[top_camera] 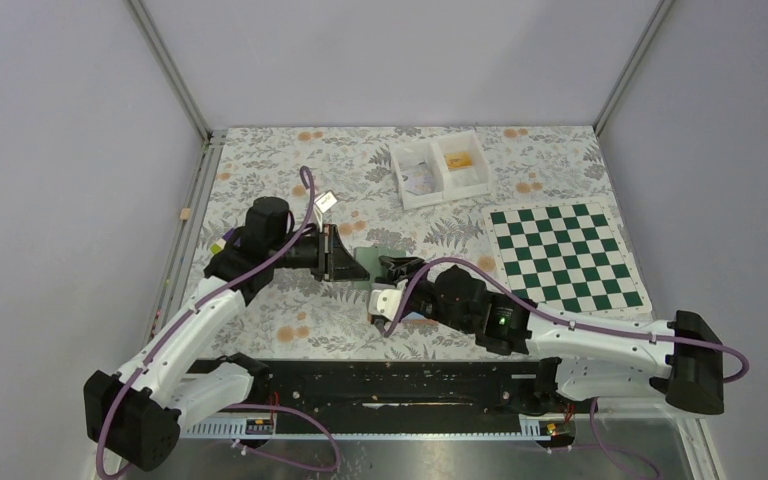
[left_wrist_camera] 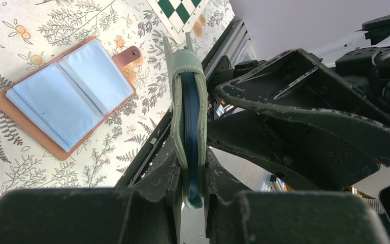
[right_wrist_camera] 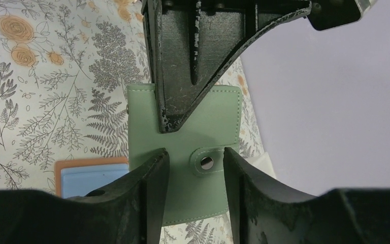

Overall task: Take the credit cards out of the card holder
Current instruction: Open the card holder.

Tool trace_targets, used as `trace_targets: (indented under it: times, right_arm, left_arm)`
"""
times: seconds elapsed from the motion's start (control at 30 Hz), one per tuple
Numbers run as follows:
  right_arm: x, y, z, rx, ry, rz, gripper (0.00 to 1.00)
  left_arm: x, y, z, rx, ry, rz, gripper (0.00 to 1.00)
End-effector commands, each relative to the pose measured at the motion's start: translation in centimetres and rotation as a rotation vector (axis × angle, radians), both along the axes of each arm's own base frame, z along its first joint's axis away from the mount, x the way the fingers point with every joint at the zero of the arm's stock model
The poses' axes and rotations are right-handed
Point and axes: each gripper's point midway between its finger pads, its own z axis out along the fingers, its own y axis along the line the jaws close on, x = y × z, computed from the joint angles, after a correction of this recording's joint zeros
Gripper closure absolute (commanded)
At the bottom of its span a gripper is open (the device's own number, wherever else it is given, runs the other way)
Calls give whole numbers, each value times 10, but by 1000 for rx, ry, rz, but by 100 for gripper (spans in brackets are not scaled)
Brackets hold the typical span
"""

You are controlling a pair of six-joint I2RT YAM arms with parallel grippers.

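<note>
My left gripper is shut on the lower edge of a closed green snap wallet and holds it upright above the table; dark blue pages show between its covers. My right gripper is open, its jaws on either side of the wallet's snap tab, apart from it. The card holder, tan-brown with light-blue panels, lies open on the table. In the top view it is mostly under the right arm. No credit cards show.
A white two-compartment tray with small items stands at the back. A green-and-white chessboard mat lies on the right. The two grippers meet near the table's middle, above the floral cloth.
</note>
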Motion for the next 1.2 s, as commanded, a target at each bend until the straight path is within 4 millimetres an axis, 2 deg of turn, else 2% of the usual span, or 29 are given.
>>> trace_targets:
  times: [0.0,0.1,0.17,0.23,0.3,0.37,0.47,0.6,0.7,0.83,0.97,1.07,1.17]
  right_arm:
    - [15,3,2,-34,-20,-58,54]
    - [29,0,2,-27,-31,-144,63]
    - [39,-1,5,-17,-49,-197,75]
    - [45,-2,4,-15,-45,-220,82]
    - [49,-3,6,2,-32,-237,87]
    - [54,-5,9,32,-27,-264,88]
    - [59,-11,13,89,-25,-299,79]
    - [41,-7,8,98,34,-185,71]
    - [32,-11,3,79,69,-143,64]
    - [33,-17,-2,64,93,-132,62]
    - [29,-11,-4,42,106,-95,57]
    - [25,-9,-12,21,123,-74,48]
    - [21,-8,-25,-4,151,-54,47]
  left_arm:
    - [-30,-8,29,-116,-18,-169,100]
    - [-33,-7,28,-121,-15,-179,100]
    - [-35,-7,27,-124,-4,-188,100]
    - [-36,-6,24,-122,11,-191,100]
    - [-37,-6,22,-120,18,-193,100]
    - [-37,-6,20,-112,19,-192,100]
    - [-37,-4,15,-88,25,-182,100]
    - [-34,-2,7,-52,40,-162,100]
    - [-33,-1,4,-32,37,-156,100]
    - [-33,-1,3,-33,39,-159,100]
    - [-34,-1,2,-33,42,-165,100]
    - [-33,-2,1,-32,47,-165,100]
    - [-32,-3,4,-39,44,-165,100]
